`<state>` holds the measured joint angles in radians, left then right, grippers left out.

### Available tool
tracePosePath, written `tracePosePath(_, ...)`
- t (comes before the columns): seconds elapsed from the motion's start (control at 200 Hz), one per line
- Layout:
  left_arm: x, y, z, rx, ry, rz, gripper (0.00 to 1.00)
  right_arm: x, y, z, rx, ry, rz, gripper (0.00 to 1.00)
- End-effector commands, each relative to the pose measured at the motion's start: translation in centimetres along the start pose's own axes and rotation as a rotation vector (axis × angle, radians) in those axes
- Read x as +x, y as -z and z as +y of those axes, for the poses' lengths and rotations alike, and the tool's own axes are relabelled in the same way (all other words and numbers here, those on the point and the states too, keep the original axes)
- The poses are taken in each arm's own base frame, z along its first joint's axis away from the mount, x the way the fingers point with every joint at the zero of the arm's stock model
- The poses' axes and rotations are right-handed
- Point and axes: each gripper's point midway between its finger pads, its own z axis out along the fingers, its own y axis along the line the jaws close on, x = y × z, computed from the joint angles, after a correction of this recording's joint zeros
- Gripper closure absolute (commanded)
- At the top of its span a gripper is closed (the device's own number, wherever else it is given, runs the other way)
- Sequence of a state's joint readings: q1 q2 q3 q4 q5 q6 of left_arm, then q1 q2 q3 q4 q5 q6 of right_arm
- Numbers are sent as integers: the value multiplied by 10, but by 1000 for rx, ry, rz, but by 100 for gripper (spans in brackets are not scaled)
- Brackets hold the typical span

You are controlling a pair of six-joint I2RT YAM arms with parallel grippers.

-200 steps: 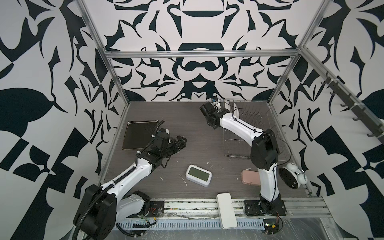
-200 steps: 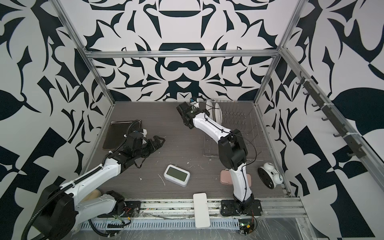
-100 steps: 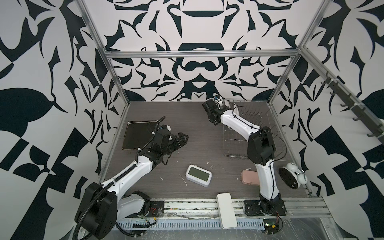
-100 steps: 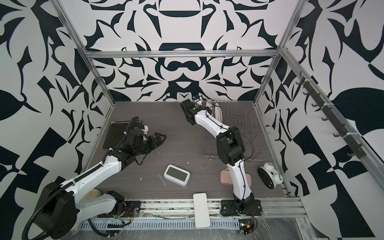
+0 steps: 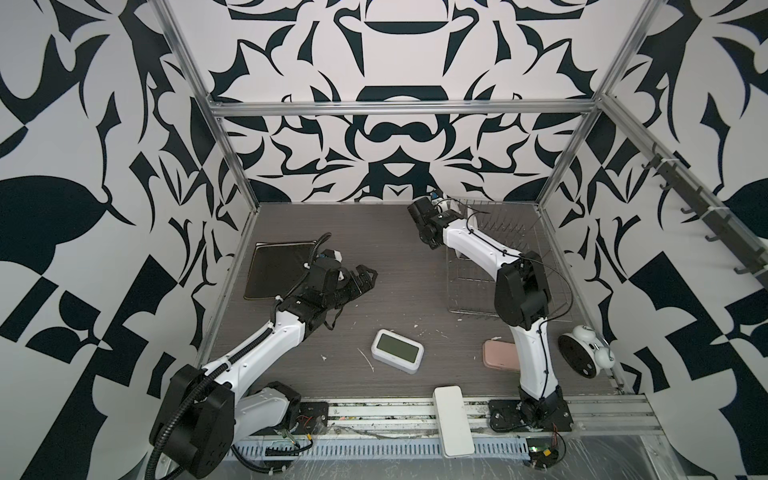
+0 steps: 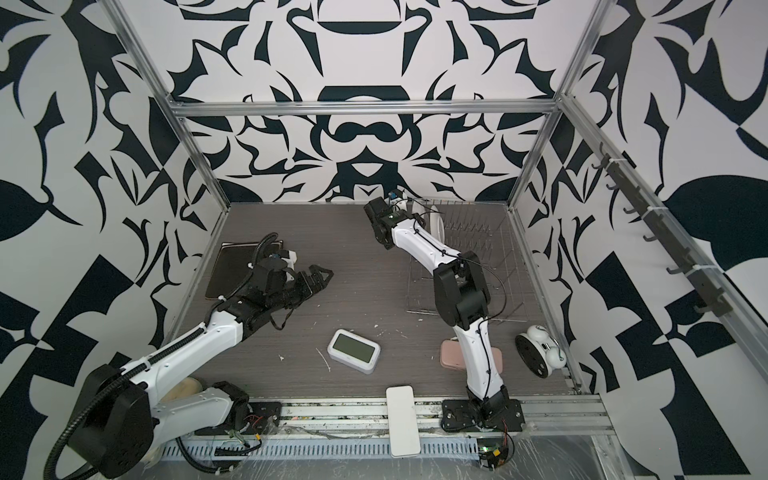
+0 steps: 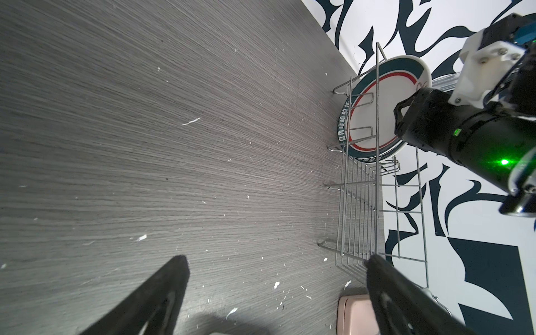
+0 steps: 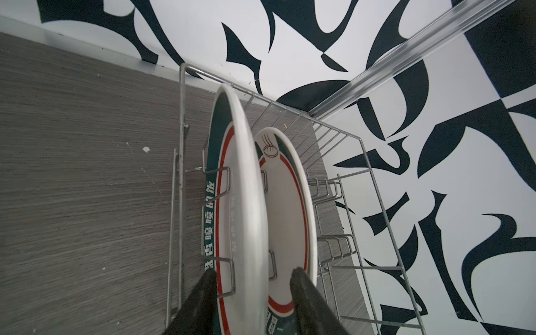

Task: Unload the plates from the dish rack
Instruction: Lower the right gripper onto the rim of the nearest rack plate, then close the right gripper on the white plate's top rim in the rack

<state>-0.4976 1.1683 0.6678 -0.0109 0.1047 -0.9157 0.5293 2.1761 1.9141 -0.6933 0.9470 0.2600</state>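
Note:
Two round white plates with teal rim bands stand upright in the back end of the silver wire dish rack (image 8: pixel 342 136) (image 5: pixel 511 266). My right gripper (image 8: pixel 254 271) is open and straddles the rim of the nearer plate (image 8: pixel 246 188) (image 7: pixel 374 121). One finger is in front of its face, and the other finger is in the gap toward the second plate (image 8: pixel 287 203). A dark square plate (image 5: pixel 276 270) with a tan edge lies flat at the back left. My left gripper (image 5: pixel 365 280) (image 7: pixel 277 259) is open and empty above bare table, left of the rack.
A white digital clock (image 5: pixel 397 351) lies at the front middle. A pink case (image 5: pixel 500 355) sits beside the right arm's base, with a round white alarm clock (image 5: pixel 586 351) to its right. A white slab (image 5: pixel 453 419) rests on the front rail. The rack stands against the back right corner.
My right gripper has moved back and right onto the plates in the rack, and its jaws have narrowed around the nearer plate's rim. The left arm has barely shifted.

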Motion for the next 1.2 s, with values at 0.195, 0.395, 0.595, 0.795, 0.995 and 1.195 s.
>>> tracePosePath(0.195, -3, 4, -9, 32, -17, -9, 1, -17, 4, -14, -1, -58, -32, 57)
tracePosePath(0.395, -4, 7, -10, 35, -15, -19, 0, -14, 0, -12, -1, -56, -26, 61)
tracePosePath(0.595, -2, 6, -8, 32, -17, -15, 1, -7, -5, -9, 0, -49, -13, 65)
tracePosePath(0.795, 0, 4, -6, 29, -13, -7, 1, -3, -9, -6, -6, -44, -3, 66)
tracePosePath(0.995, 1, 2, -4, 27, -8, -5, 1, 3, -12, -5, -14, -47, 8, 66)
tracePosePath(1.195, 1, 1, -4, 28, -6, -6, 1, 5, -14, -6, -19, -49, 10, 73)
